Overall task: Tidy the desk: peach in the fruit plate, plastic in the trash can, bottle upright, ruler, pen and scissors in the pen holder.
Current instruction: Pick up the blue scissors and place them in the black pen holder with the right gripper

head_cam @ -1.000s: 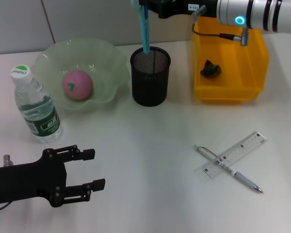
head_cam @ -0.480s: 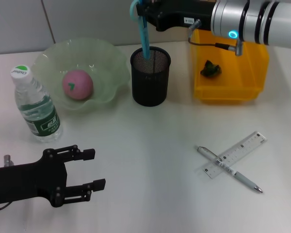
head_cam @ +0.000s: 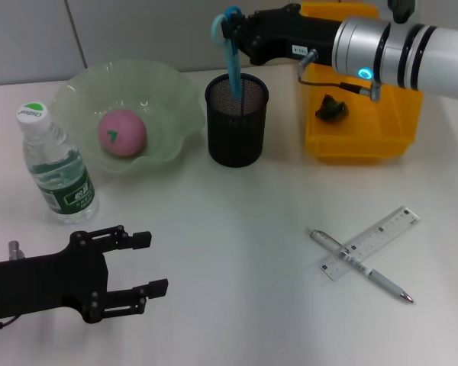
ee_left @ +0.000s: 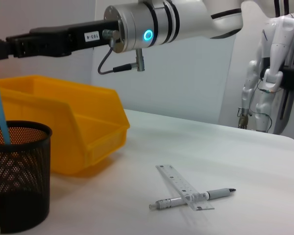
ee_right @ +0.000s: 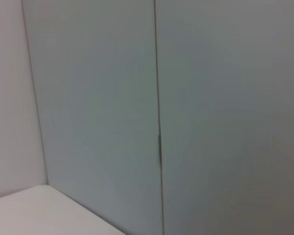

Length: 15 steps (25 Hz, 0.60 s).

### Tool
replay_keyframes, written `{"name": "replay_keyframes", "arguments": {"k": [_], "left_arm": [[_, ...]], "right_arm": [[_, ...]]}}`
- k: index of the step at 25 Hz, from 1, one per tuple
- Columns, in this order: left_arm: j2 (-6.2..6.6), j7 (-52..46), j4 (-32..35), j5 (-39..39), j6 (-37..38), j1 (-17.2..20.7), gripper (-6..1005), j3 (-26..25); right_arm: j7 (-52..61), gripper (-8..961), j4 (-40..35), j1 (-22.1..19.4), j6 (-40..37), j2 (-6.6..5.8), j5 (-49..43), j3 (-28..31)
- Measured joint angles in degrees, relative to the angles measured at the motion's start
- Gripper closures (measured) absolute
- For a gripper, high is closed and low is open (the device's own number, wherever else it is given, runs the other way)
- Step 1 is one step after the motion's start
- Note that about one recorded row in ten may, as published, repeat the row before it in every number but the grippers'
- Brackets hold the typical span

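Overhead, the right tool [head_cam: 230, 32] is gripping the scissors [head_cam: 233, 57], blades dipping into the pen holder [head_cam: 237, 126]. Meanwhile the left tool [head_cam: 143, 264] is idling open at seven o'clock above the tabletop [head_cam: 237, 244]

Light blue scissors [head_cam: 233, 53] hang from the right tool, partly lowered into the black mesh pen holder [head_cam: 237, 120].

Bright, even overhead light; soft shadows under the pen holder [head_cam: 237, 130] (right wrist view slightly hazy).
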Motion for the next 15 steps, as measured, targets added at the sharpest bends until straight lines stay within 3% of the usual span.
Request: {"name": "replay_keyframes", "arguments": {"k": [15], "left_arm": [[-0.08, 0.4, -0.9, 0.0, -0.9, -0.3, 246, 0.0]], "right_arm": [[-5.8, 819, 5.3, 1.6, 2.7, 0.16, 3.8, -0.2]]}}
